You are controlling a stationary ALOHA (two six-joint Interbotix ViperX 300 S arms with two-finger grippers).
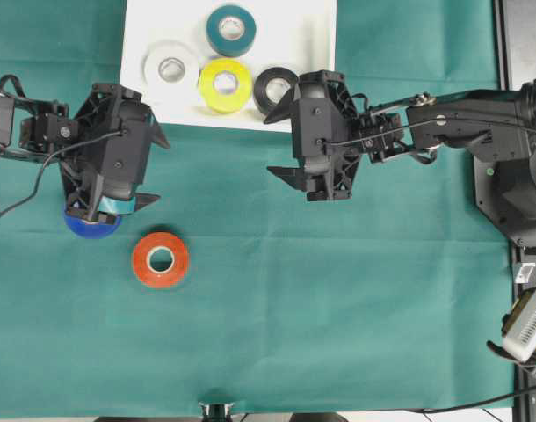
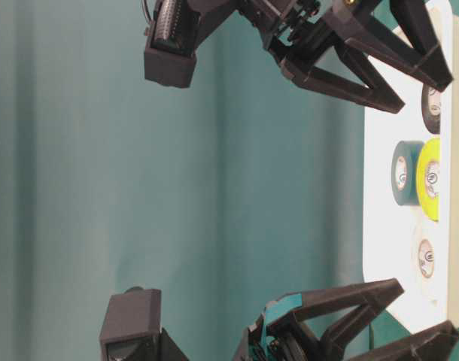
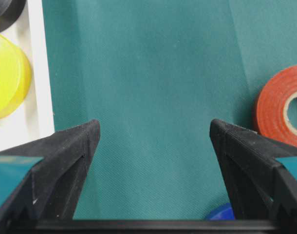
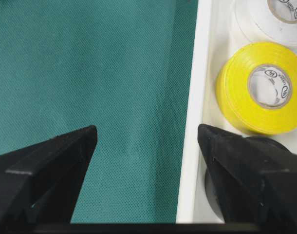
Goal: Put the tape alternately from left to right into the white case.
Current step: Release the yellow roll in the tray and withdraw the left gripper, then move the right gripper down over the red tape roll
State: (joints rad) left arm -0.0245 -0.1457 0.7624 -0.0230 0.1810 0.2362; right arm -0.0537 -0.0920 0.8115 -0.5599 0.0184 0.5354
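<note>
Both arms are matte black plastic, each ending in a boxy ribbed housing with two long wedge-shaped fingers. The left gripper (image 1: 154, 169) carries teal tape on its fingers (visible in its wrist view), with a thin black cable looping over its housing; the right gripper (image 1: 278, 143) has plain black fingers.

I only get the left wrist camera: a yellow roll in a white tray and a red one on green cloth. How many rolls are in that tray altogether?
Observer: Four. The white roll, teal roll, yellow roll and black roll lie in the white case.
Operator: What's the blue sliver at my bottom edge?
Observer: A blue roll on the cloth, mostly hidden under the open left gripper.
Operator: Where's the other arm?
Observer: The right gripper is open at the case's near edge, one finger over the black roll.
</note>
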